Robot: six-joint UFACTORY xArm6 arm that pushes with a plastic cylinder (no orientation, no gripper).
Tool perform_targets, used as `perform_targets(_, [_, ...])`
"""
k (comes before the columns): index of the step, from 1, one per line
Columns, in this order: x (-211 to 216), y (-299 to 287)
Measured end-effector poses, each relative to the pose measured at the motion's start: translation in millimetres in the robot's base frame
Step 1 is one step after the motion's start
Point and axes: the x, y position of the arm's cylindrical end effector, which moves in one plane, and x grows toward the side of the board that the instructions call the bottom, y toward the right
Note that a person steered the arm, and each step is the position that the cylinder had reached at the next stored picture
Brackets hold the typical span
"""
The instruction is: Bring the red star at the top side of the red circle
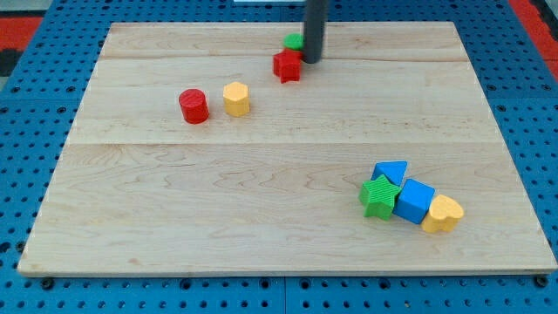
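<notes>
The red star (286,65) lies near the view's top centre of the wooden board. The red circle (193,105) stands to its lower left, with a yellow hexagon (235,98) just right of the circle, between the two. My tip (311,61) is down on the board at the red star's right side, touching or nearly touching it. A green block (294,41) sits just above the star, partly hidden behind the rod.
A cluster at the view's lower right holds a blue triangle (391,172), a green star (380,195), a blue cube (413,201) and a yellow heart (442,213). The board's top edge (218,24) runs close above the red star.
</notes>
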Motion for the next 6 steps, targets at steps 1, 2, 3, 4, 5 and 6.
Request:
perform_targets(1, [28, -36])
perform_targets(2, [40, -15])
perform_targets(3, [65, 0])
perform_targets(4, [52, -79])
perform_targets(5, [22, -89])
perform_targets(6, [-5, -59])
